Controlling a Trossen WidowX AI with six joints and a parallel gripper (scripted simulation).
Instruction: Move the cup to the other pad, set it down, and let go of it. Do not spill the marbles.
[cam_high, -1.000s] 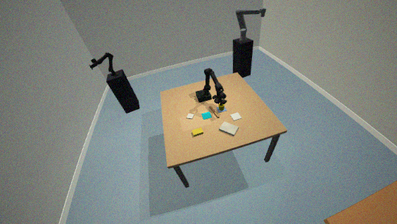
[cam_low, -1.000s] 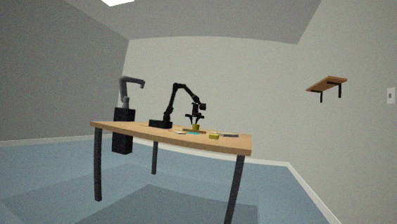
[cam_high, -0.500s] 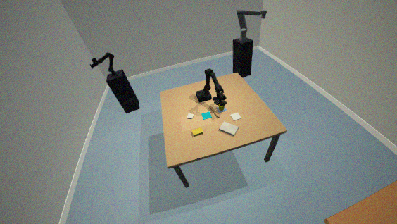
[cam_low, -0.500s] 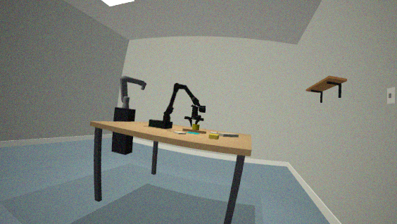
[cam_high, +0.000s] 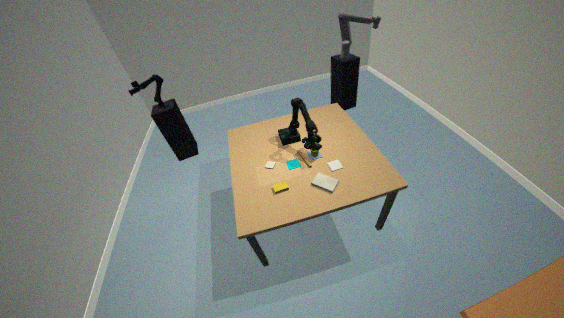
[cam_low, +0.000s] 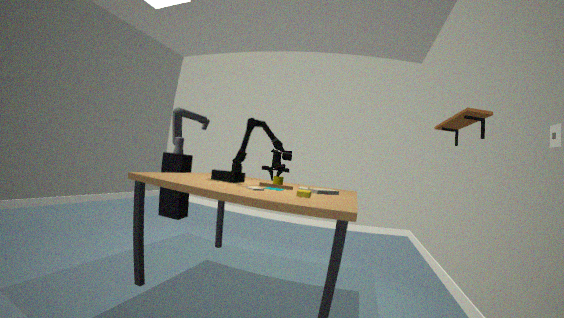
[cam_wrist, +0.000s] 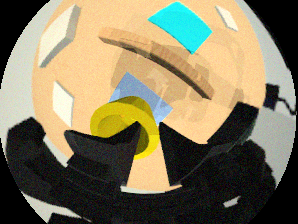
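Note:
The yellow cup (cam_high: 314, 153) (cam_low: 278, 180) (cam_wrist: 117, 108) stands on the blue pad (cam_wrist: 135, 87). My gripper (cam_high: 313, 146) (cam_low: 275, 176) (cam_wrist: 150, 123) is low at the cup, its fingers part-way apart. In the wrist view the left fingertip is over the cup's mouth and the right fingertip is just outside its rim. The right part of the rim shows between them, with a gap still visible. No marbles can be made out; the finger covers part of the cup's mouth. The cyan pad (cam_high: 293, 164) (cam_low: 274, 189) (cam_wrist: 182, 25) has nothing on it.
A low wooden strip (cam_high: 304, 159) (cam_wrist: 160, 53) lies between the two pads. A pale box (cam_high: 325, 182) (cam_wrist: 57, 37), a yellow block (cam_high: 280, 187) (cam_low: 304, 193) and two white tiles (cam_high: 335, 165) (cam_high: 270, 165) lie around them.

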